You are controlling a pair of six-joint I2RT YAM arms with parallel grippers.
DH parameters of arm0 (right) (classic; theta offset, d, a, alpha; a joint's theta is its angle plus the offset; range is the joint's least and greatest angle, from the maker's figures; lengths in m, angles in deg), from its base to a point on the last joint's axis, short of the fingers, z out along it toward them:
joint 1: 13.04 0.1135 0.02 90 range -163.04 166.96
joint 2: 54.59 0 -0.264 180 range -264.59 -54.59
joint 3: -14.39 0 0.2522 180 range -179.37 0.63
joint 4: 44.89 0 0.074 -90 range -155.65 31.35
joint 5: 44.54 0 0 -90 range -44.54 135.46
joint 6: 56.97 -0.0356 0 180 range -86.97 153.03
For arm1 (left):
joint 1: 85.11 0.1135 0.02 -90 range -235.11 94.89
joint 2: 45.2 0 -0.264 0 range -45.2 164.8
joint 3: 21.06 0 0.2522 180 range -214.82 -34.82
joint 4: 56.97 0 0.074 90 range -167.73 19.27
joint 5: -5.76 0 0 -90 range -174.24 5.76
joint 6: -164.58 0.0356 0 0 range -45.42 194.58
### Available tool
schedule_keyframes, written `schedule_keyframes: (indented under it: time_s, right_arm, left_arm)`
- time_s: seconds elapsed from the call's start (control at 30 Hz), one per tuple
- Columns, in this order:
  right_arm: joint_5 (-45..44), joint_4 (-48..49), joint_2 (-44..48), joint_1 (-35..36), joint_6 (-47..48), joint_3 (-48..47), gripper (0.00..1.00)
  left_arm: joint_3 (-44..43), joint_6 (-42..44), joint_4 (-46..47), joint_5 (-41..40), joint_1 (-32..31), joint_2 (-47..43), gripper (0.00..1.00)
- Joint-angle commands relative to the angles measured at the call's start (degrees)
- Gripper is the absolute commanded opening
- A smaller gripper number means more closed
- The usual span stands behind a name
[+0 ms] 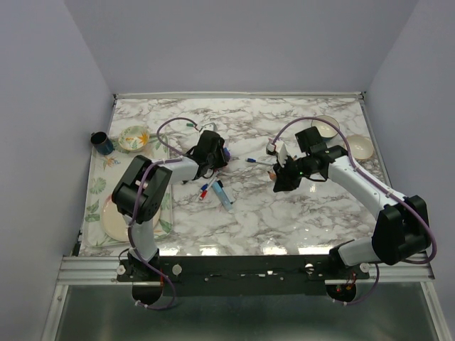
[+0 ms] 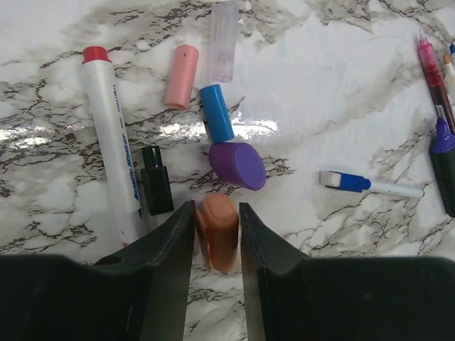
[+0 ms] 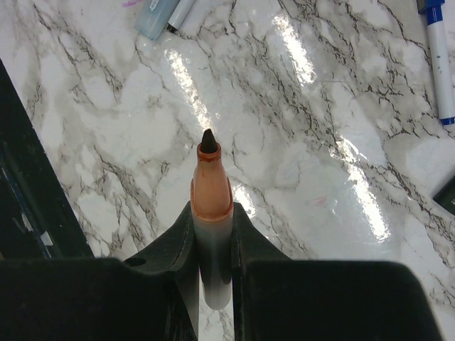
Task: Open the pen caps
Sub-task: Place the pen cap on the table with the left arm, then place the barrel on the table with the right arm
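In the left wrist view an orange cap (image 2: pixel 219 231) sits blurred between my left gripper's (image 2: pixel 216 226) jaws, with a thin gap on each side; the jaws stand a little apart. Just beyond lie loose caps: purple (image 2: pixel 237 165), blue (image 2: pixel 216 112), pink (image 2: pixel 181 77), black (image 2: pixel 156 190) and a clear one (image 2: pixel 222 41). A white marker (image 2: pixel 110 142) still wears a red cap (image 2: pixel 96 54). My right gripper (image 3: pixel 212 213) is shut on an uncapped orange-tipped pen (image 3: pixel 211 186), held above the marble. From above, the left gripper (image 1: pixel 213 153) and the right gripper (image 1: pixel 279 181) are apart.
A blue-tipped pen (image 2: pixel 370 185) and several uncapped pens (image 2: pixel 437 85) lie to the right of the caps. Two bowls (image 1: pixel 359 146) stand at the back right. A cup (image 1: pixel 102 143), a patterned bowl (image 1: pixel 133 138) and a plate (image 1: pixel 117 220) sit on the left placemat.
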State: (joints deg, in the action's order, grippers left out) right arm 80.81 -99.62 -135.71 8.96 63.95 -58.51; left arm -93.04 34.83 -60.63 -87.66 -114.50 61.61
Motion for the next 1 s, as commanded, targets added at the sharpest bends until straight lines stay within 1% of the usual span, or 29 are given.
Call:
schedule_keyframes:
  time_s: [0.0, 0.17, 0.33, 0.37, 0.47, 0.57, 0.67, 0.7, 0.77, 0.8, 0.87, 0.9, 0.93, 0.97]
  right_arm:
    - [-0.1, 0.3, -0.1, -0.4, 0.0, 0.1, 0.01]
    - [0.0, 0.3, 0.0, -0.6, 0.0, 0.1, 0.01]
    - [-0.5, 0.5, 0.0, -0.8, 0.0, 0.2, 0.01]
    - [-0.6, 0.6, -0.1, -0.9, -0.1, 0.2, 0.01]
    - [-2.0, 1.9, -0.2, -1.1, -1.2, 0.7, 0.01]
    - [-5.4, 4.3, -0.4, -1.8, -3.8, 1.2, 0.01]
    - [-9.4, 7.2, -0.6, -2.8, -6.9, 1.7, 0.01]
    - [-12.0, 8.1, -0.8, -2.9, -8.0, 1.7, 0.01]
    - [-14.8, 9.9, -2.0, -3.0, -10.1, 1.3, 0.02]
    - [-17.4, 10.3, -2.8, -3.0, -10.7, 0.5, 0.03]
    - [-18.8, 10.6, -5.0, -3.1, -11.4, -0.5, 0.04]
    - [-19.4, 10.6, -6.0, -3.1, -11.5, -1.2, 0.04]
    - [-19.6, 10.0, -6.9, -3.1, -11.6, -2.9, 0.04]
    - [-19.8, 9.5, -9.8, -3.1, -11.6, -3.9, 0.04]
  left_arm:
    - [-2.0, 1.3, -2.5, -2.0, -0.3, 0.3, 0.41]
    - [-2.7, 2.0, -3.7, -2.0, -0.2, -1.0, 0.44]
    - [-1.8, 3.3, -4.0, -2.2, -0.2, -5.4, 0.45]
    - [-1.6, 3.5, -4.4, -2.2, -0.2, -6.2, 0.47]
    - [-1.5, 5.6, -5.3, -1.1, -0.2, -10.1, 0.49]
    - [-0.9, 8.2, -6.8, 0.4, -0.2, -14.9, 0.50]
    - [-0.4, 10.7, -10.0, 0.5, -0.1, -20.9, 0.50]
    - [-0.1, 11.1, -11.4, 0.6, -0.1, -24.8, 0.51]
    - [0.9, 12.4, -14.1, 1.1, 0.0, -29.1, 0.54]
    - [1.5, 13.0, -14.8, 1.2, 0.1, -33.9, 0.61]
    - [3.3, 15.6, -17.6, 0.7, 0.3, -38.7, 0.70]
    - [3.7, 16.6, -19.1, 0.3, 0.5, -43.1, 0.77]
    - [4.0, 17.8, -20.5, -0.1, 0.6, -45.3, 0.81]
    - [4.7, 20.3, -23.4, -0.5, 0.6, -47.1, 0.82]
